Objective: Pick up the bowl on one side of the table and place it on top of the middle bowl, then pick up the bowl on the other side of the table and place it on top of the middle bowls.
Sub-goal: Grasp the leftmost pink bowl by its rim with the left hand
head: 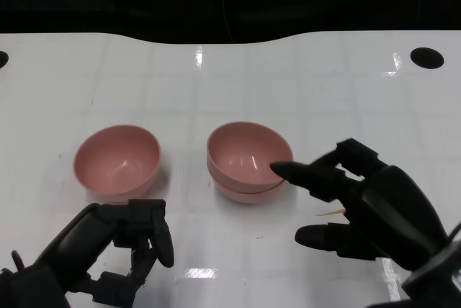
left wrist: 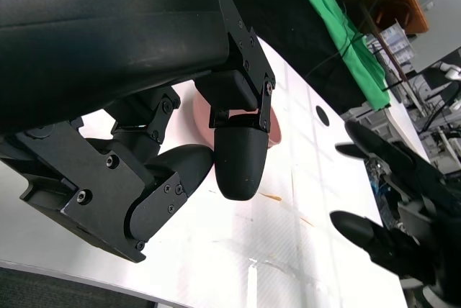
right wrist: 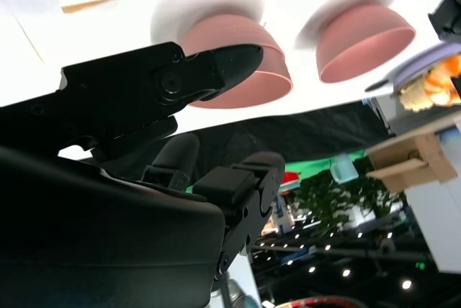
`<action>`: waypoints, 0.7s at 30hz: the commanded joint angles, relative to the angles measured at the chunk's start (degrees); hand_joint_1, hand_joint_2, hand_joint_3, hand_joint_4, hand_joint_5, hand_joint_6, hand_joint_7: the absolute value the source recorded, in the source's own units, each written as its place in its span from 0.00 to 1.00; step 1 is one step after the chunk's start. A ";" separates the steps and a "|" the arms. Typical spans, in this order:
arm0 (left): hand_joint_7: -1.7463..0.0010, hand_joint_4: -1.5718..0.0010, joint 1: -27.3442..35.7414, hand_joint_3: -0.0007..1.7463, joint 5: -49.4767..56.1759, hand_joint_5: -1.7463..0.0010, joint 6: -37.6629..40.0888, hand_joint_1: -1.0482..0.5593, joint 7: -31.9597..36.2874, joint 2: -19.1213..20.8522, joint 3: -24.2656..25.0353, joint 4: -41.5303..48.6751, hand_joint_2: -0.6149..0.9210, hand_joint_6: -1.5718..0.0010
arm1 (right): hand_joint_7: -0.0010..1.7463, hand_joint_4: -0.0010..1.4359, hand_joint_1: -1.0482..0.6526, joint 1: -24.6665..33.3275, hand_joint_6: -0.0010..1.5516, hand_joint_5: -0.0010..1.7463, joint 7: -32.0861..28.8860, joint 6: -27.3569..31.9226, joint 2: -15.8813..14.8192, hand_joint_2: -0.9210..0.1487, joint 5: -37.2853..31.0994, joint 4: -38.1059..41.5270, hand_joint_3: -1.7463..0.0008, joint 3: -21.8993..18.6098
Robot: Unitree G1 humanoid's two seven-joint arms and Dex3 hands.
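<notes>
Bowl (head: pixel 117 160) sits upright, mouth up, on my worktop (head: pixel 288 78) left of the stack (head: pixel 248 160); no long axis. My left hand (head: pixel 108 250) waits near it, fingers curled, empty. Left wrist view confirms nothing held. Right wrist view: my right hand (right wrist: pixel 144 99), fingers spread, beside the stack.

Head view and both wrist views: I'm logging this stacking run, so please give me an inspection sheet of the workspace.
Surface: glossy white table, glare spots, dark holes near far corners.
Job's things: two pink plastic bowls nested at the middle; single pink plastic bowl on robot's left, upright.
Clutter: small tan sliver beside right hand.
Hands: left hand curled, empty; right hand spread, empty, near stack.
Cables: some by the green cloth.
Surroundings: green cloth, shelving.
</notes>
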 commanded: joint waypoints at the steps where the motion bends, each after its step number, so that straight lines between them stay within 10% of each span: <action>1: 0.14 0.45 0.35 0.77 -0.91 0.00 -2.12 0.57 0.23 0.64 0.99 1.65 0.68 0.52 | 0.20 0.34 0.47 3.42 0.49 0.65 -1.91 -3.13 -0.74 0.04 2.36 -1.79 0.99 -2.74; 9: 0.18 0.46 0.39 0.72 -1.09 0.04 -1.14 0.57 0.83 0.82 1.91 1.32 0.71 0.52 | 0.34 0.55 0.55 6.08 0.60 0.69 -2.53 -9.12 -2.03 0.06 3.53 -0.40 0.94 -6.55; 11: 0.20 0.47 0.47 0.70 -0.59 0.05 -1.05 0.57 1.20 0.88 2.14 0.89 0.72 0.52 | 0.41 0.59 0.58 5.89 0.59 0.69 -3.31 -11.41 -2.17 0.40 3.61 1.22 0.53 -7.15; 14: 0.28 0.51 0.92 0.61 -1.43 0.08 1.58 0.56 1.63 0.43 2.58 -1.22 0.77 0.49 | 0.51 0.63 0.61 5.25 0.61 0.74 -4.52 -14.08 -2.28 0.60 3.46 3.91 0.27 -7.82; 21: 0.48 0.52 0.19 0.45 -3.60 0.30 5.19 0.56 2.23 0.08 4.08 -4.55 0.86 0.48 | 0.74 0.66 0.60 3.59 0.59 0.93 -4.83 -15.05 -0.75 0.69 3.46 7.20 0.09 -8.23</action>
